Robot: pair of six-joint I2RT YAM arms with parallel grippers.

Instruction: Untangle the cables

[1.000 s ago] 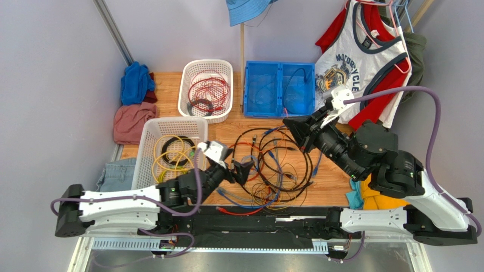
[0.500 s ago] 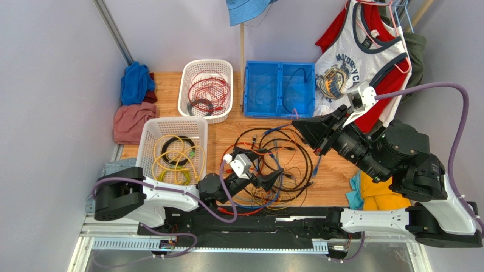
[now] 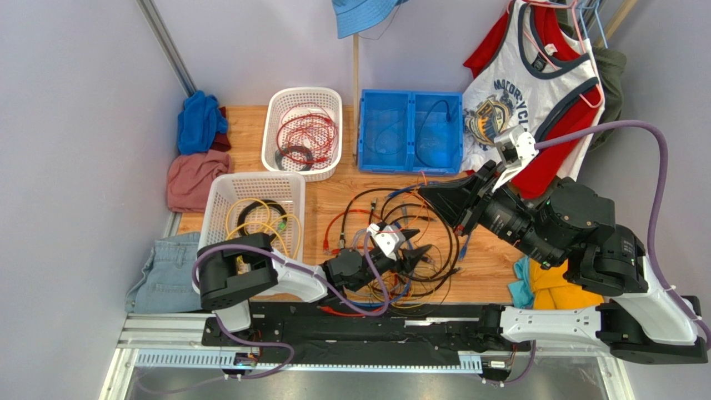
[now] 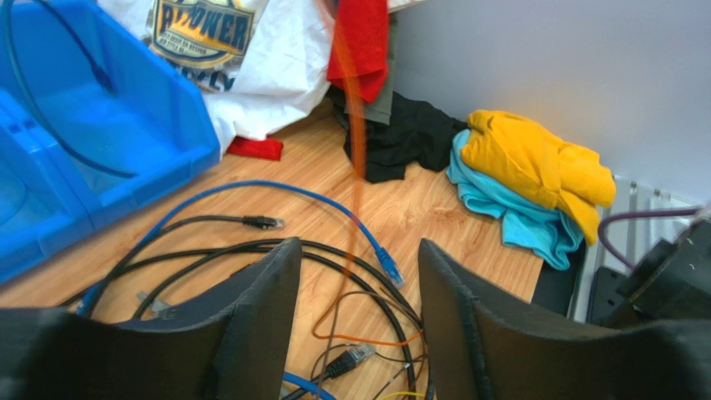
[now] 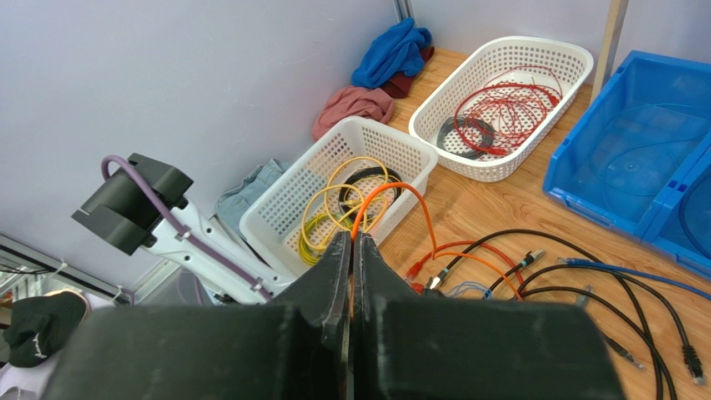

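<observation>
Above the surface (image 3: 334,185), orange cable (image 5: 399,186) is pinched by right gripper (image 5: 351,237) jaws, left gripper (image 4: 359,250) jaws are parted; cables (image 3: 434,225) could be knotted tighter if yanked

The cables (image 3: 430,225) lie in the middle of the table (image 3: 334,187), with the near basket (image 3: 259,177) to their left. The far basket (image 3: 305,92) stands behind that one, and the bin (image 3: 364,133) sits to its right, behind the cables.
</observation>
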